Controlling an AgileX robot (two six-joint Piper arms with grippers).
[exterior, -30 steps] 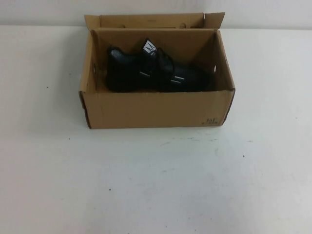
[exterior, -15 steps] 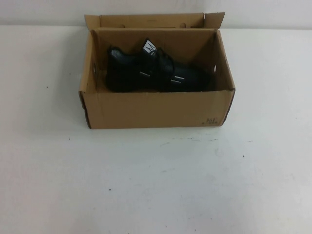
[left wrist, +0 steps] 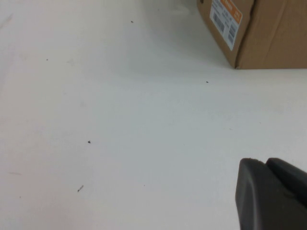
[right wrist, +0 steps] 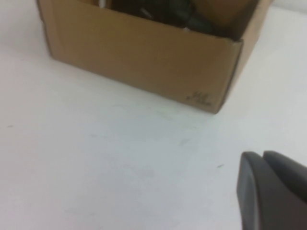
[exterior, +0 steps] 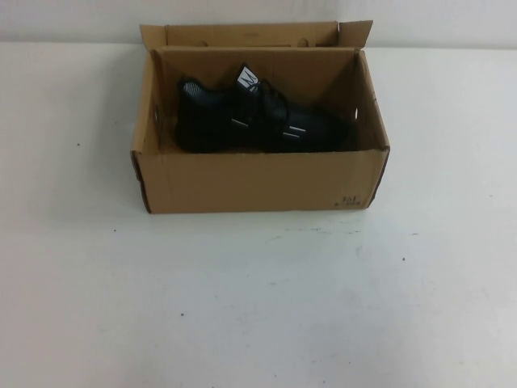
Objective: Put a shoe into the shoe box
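The black knit shoe [exterior: 258, 121] lies on its side inside the open brown shoe box [exterior: 258, 182], toe toward the right and white-marked tongue tab up. The box stands at the far middle of the white table. Neither arm shows in the high view. In the left wrist view, my left gripper [left wrist: 264, 160] is shut and empty over bare table, apart from a labelled corner of the box [left wrist: 268, 28]. In the right wrist view, my right gripper [right wrist: 261, 153] is shut and empty in front of the box [right wrist: 139, 57], where part of the shoe [right wrist: 163, 9] shows.
The box's back flap [exterior: 250, 34] stands up against the wall behind. White table surface [exterior: 258, 307] stretches in front of and to both sides of the box. A white and orange barcode label [left wrist: 225, 17] is on the box's left end.
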